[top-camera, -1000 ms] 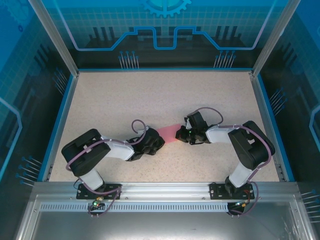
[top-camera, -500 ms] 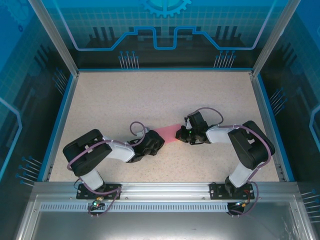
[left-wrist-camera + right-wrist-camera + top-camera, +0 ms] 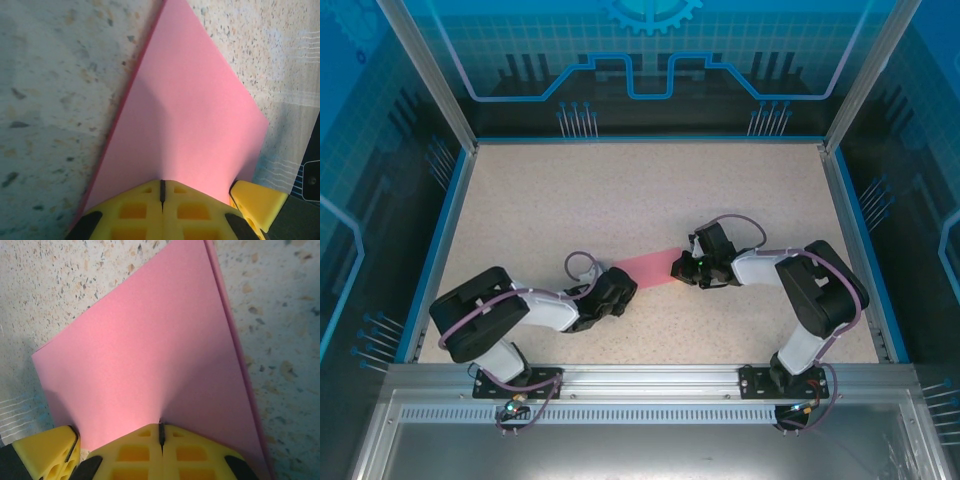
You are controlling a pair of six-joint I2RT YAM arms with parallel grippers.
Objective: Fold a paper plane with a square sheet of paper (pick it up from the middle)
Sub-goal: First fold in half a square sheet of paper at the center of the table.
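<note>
The square sheet of paper (image 3: 648, 268) is pink-red and lies low over the speckled table between my two grippers. My left gripper (image 3: 618, 285) sits at its left end and my right gripper (image 3: 682, 268) at its right end. In the left wrist view the yellow jaws (image 3: 161, 182) are shut, and the paper (image 3: 190, 110) rises in a soft ridge into their seam. The right jaws (image 3: 161, 426) pinch the paper (image 3: 145, 355) the same way. A second layer shows along one long edge. The other gripper's fingertip (image 3: 255, 202) (image 3: 47, 452) appears in each wrist view. The paper plane is out of view.
The beige speckled table (image 3: 640, 190) is bounded by a blue raised rim (image 3: 438, 250) with metal posts at the back corners. An aluminium rail (image 3: 640, 385) holding both arm bases runs along the near edge. Open tabletop lies behind the grippers.
My left gripper has drawn back to the left, so a longer stretch of pink paper shows between the grippers. The right arm has stayed put.
</note>
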